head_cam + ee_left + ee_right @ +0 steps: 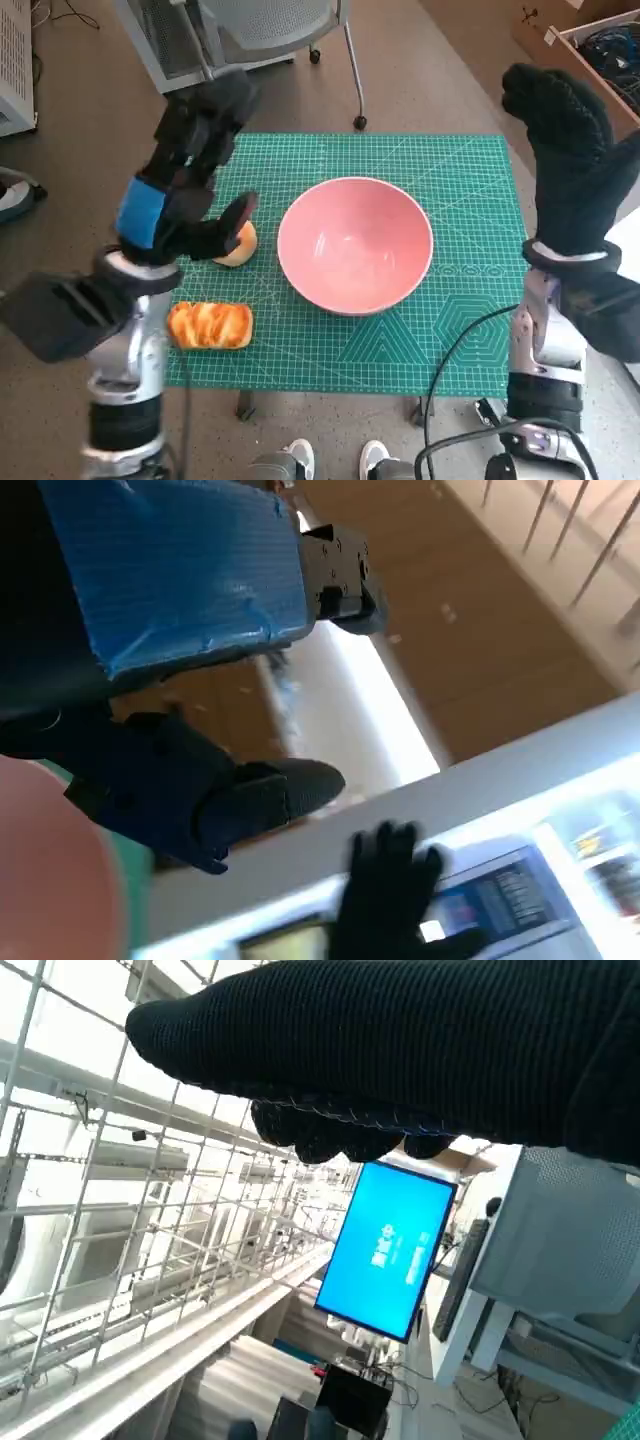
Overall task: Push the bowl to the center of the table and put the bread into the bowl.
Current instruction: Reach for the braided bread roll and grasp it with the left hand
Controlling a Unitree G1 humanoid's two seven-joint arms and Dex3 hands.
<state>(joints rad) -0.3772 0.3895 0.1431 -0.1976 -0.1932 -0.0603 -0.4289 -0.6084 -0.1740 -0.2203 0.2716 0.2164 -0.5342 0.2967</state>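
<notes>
The pink bowl [355,243] sits upright about in the middle of the green cutting mat [460,330] that covers the table, with nothing inside it. The bread [210,325], a golden glazed loaf, lies on the mat near the front left corner, well apart from the bowl and untouched. A second, paler round bun [238,246] lies just left of the bowl, partly hidden behind the left hand's thumb.

The left hand [190,170], black with blue tape across its back, is raised above the left part of the mat, fingers spread toward the far edge and thumb reaching right toward the bowl; it holds nothing. In the left wrist view the same hand [170,660] fills the frame with its fingers apart, a blurred edge of the pink bowl [50,880] beside it and the gloved right hand [385,900] visible in the distance.

The right hand [565,150], in its black knitted glove, is lifted high at the right edge of the table, fingers extended upward and together, empty, clear of the mat. The right wrist view shows only the glove [400,1050] against a wire rack [120,1220] and a blue screen [385,1250].

Beyond the far edge stands an office chair [270,30]; a person's shoes [335,460] show at the near edge.
</notes>
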